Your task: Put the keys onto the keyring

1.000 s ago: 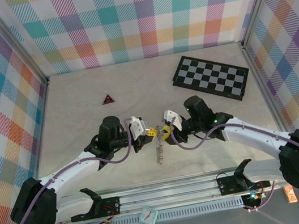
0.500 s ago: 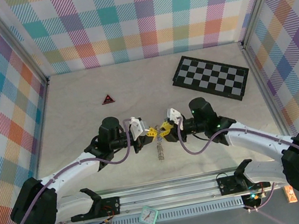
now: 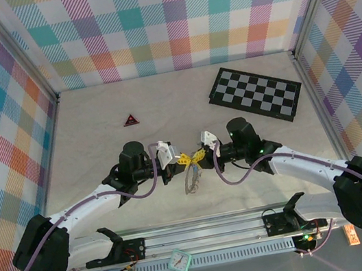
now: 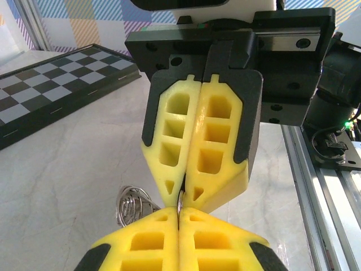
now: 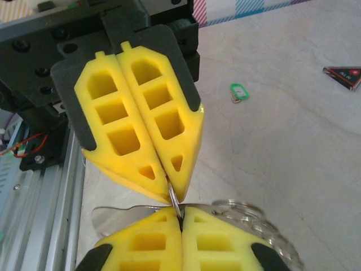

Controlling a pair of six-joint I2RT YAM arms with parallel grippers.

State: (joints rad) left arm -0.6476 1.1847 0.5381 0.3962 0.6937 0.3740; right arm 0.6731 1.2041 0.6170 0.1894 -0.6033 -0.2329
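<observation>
Both arms met tip-to-tip over the pale bench, mid-width, toward the near edge. L arm's yellow-fingered left pincer and R arm's matching right pincer pointed at each other, tips almost touching. Each was pressed together w/ no gap btw its fingers. In the wrist views a sliver of the thin grey wire keyring ran from one nip into the other, so I'd judge both were pinching the same short stretch of wire.

The small silvery metal keys trailed in a bunch from that pinch pt toward the near edge, approx. square to the line joining the pincers. Dangling or resting on the bench: couldn't tell.

Relation that mattered: the held bit of wire sat directly btw the two tips, along the pincer-to-pincer axis. Neither arm was nearer, as both were on it. Next move prob. calls for one pincer to hold while the other regrips. There was v. little slack btw the grips, so slip risk looked real.

Elsewhere sat a black-and-grey chequered board at far right, a red-and-black triangle at far left and a small green tag on the bench, all well apart from the work.
</observation>
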